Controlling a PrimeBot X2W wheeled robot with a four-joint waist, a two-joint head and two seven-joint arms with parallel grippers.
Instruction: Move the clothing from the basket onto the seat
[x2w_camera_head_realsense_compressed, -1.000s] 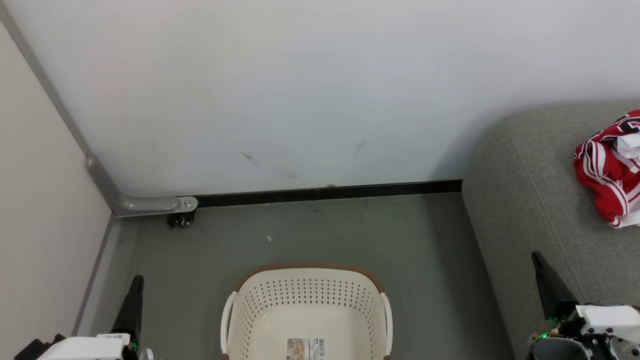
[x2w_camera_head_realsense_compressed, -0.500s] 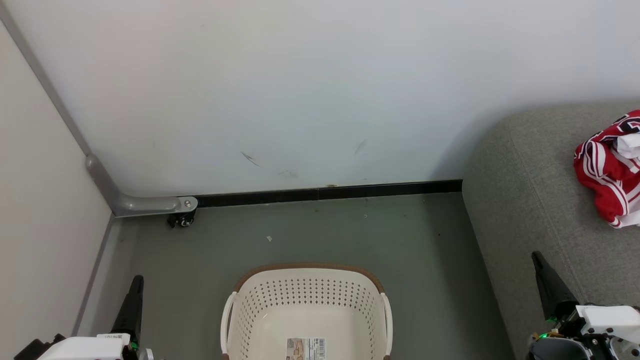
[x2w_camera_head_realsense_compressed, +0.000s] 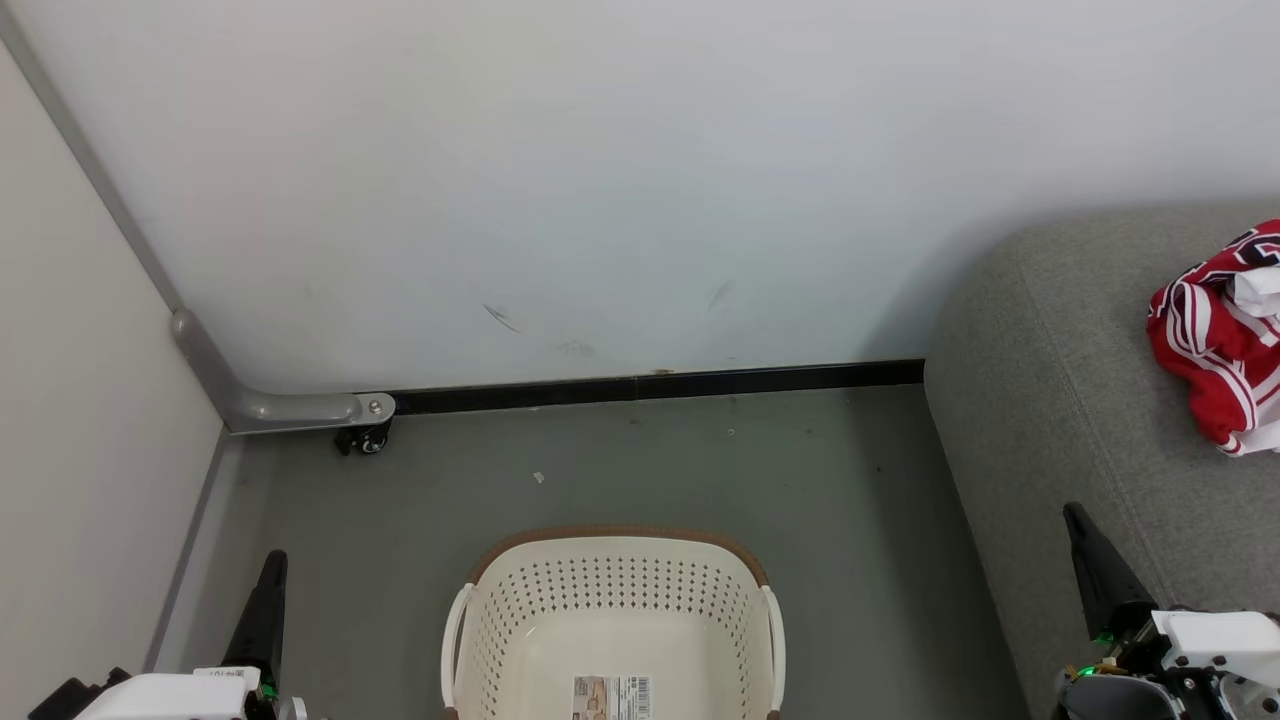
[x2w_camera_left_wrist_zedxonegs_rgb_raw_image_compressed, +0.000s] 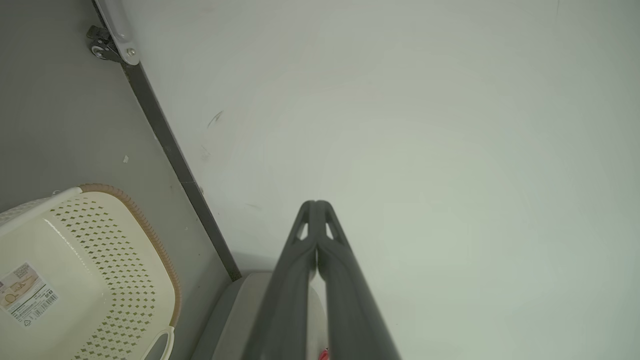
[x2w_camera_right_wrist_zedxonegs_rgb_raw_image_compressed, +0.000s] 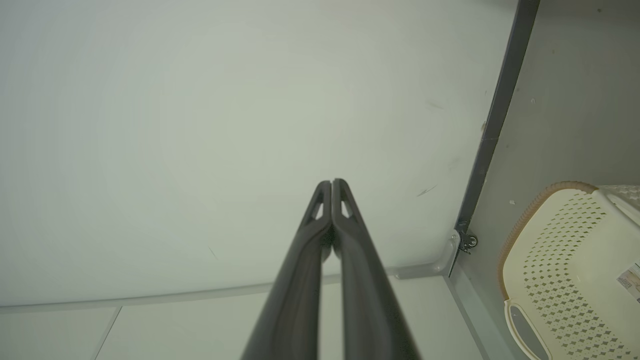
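The red clothing (x2w_camera_head_realsense_compressed: 1215, 340) with white trim lies bunched on the grey seat (x2w_camera_head_realsense_compressed: 1060, 400) at the right edge of the head view. The cream basket (x2w_camera_head_realsense_compressed: 612, 590) stands on the floor at bottom centre, nothing in it but a paper label (x2w_camera_head_realsense_compressed: 612, 697). My left gripper (x2w_camera_head_realsense_compressed: 272, 560) rests shut at the lower left, apart from the basket. My right gripper (x2w_camera_head_realsense_compressed: 1075, 515) is shut at the lower right, over the seat's front part. Each wrist view shows its own fingers pressed together, the left gripper (x2w_camera_left_wrist_zedxonegs_rgb_raw_image_compressed: 316, 204) and the right gripper (x2w_camera_right_wrist_zedxonegs_rgb_raw_image_compressed: 331, 182), with the basket (x2w_camera_left_wrist_zedxonegs_rgb_raw_image_compressed: 85, 270) (x2w_camera_right_wrist_zedxonegs_rgb_raw_image_compressed: 565, 265) off to one side.
A white wall (x2w_camera_head_realsense_compressed: 600, 180) closes the far side, with a black skirting strip (x2w_camera_head_realsense_compressed: 650, 385). A panel (x2w_camera_head_realsense_compressed: 80, 420) on a grey caster bracket (x2w_camera_head_realsense_compressed: 300, 408) borders the left. Grey floor (x2w_camera_head_realsense_compressed: 620, 470) lies open between basket, wall and seat.
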